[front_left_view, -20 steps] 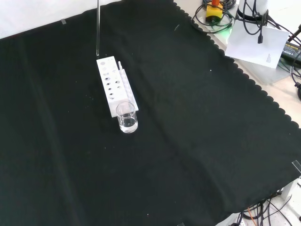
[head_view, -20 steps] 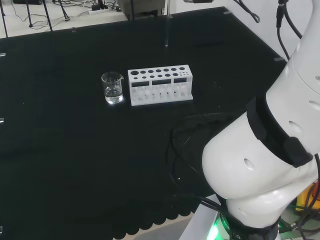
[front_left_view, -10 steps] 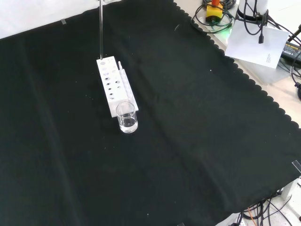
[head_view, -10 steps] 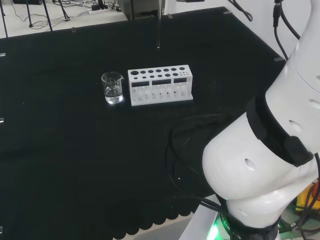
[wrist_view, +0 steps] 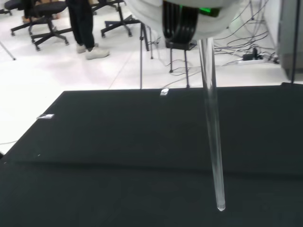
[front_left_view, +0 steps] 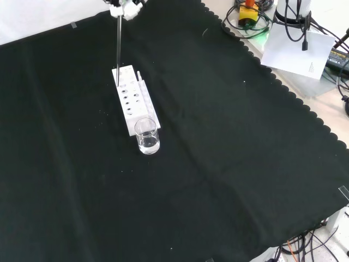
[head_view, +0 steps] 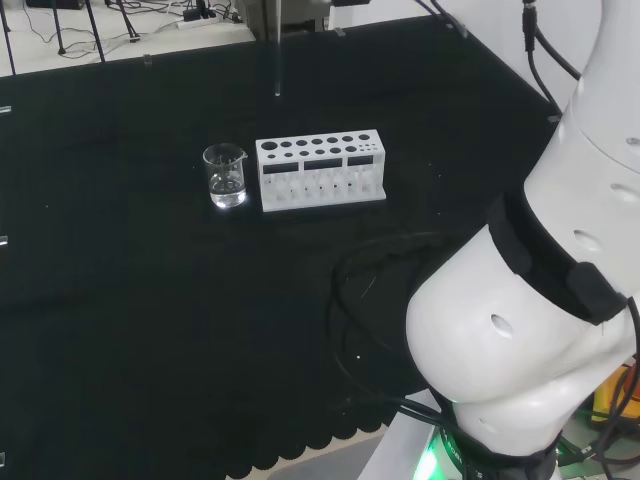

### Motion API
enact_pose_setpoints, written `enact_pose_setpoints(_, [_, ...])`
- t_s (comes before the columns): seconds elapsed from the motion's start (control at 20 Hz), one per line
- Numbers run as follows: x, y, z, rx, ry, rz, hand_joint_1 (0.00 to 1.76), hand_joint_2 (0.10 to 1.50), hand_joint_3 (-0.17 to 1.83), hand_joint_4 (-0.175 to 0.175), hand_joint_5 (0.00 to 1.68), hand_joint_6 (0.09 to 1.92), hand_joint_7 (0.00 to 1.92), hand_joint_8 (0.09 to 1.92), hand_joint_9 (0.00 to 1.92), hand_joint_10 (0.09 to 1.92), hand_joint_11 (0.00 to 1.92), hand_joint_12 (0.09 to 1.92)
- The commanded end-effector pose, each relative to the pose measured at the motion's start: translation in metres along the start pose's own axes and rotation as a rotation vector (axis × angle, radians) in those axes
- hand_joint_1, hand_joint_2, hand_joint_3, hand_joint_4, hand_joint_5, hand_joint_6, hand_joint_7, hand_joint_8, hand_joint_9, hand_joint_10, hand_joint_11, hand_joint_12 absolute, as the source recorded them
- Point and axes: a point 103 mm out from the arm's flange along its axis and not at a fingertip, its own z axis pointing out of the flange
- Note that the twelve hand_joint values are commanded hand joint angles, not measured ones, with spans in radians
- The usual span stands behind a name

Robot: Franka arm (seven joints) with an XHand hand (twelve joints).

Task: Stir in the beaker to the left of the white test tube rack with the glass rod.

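Observation:
A small clear glass beaker point(head_view: 225, 177) with a little clear liquid stands just left of the white test tube rack point(head_view: 320, 170) in the head view. In the front view the beaker point(front_left_view: 147, 136) is at the rack's point(front_left_view: 132, 103) near end. The hand point(front_left_view: 124, 7) enters at that view's top edge, shut on the upper end of the glass rod point(front_left_view: 118, 52). The rod hangs upright, its tip over the rack's far end. The head view shows the rod point(head_view: 277, 75) in the air behind the rack. Close up in the wrist view, the rod point(wrist_view: 211, 127) hangs below the palm point(wrist_view: 189, 9).
The arm's big white links point(head_view: 520, 330) take up the head view's right side, with black cables point(head_view: 365, 290) lying on the cloth beside them. Past the cloth's scalloped edge point(front_left_view: 283, 82) lie a white sheet point(front_left_view: 297, 49) and cables.
The rod has shifted left in the head view, toward the beaker's side. In the front view it has moved further over the rack, and the hand has come into view at the top.

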Motion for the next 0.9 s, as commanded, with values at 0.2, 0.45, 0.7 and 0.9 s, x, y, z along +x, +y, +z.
enact_pose_setpoints(0.2, [0.049,0.013,0.026,0.053,0.009,-0.098,1.32,0.78,0.49,-0.175,1.3,0.23,1.19,1.05,1.6,0.86,1.64,0.61])
enact_pose_setpoints(0.45, [0.062,0.016,0.043,0.071,0.018,-0.127,1.32,0.76,0.51,-0.175,1.3,0.24,1.19,1.05,1.6,0.85,1.64,0.61])
enact_pose_setpoints(0.7, [0.07,0.017,0.052,0.085,0.024,-0.14,1.32,0.75,0.53,-0.175,1.3,0.25,1.2,1.05,1.6,0.85,1.65,0.61])
enact_pose_setpoints(0.9, [0.072,0.02,0.06,0.093,0.017,-0.145,1.32,0.74,0.55,-0.175,1.3,0.26,1.2,1.05,1.6,0.85,1.65,0.61])
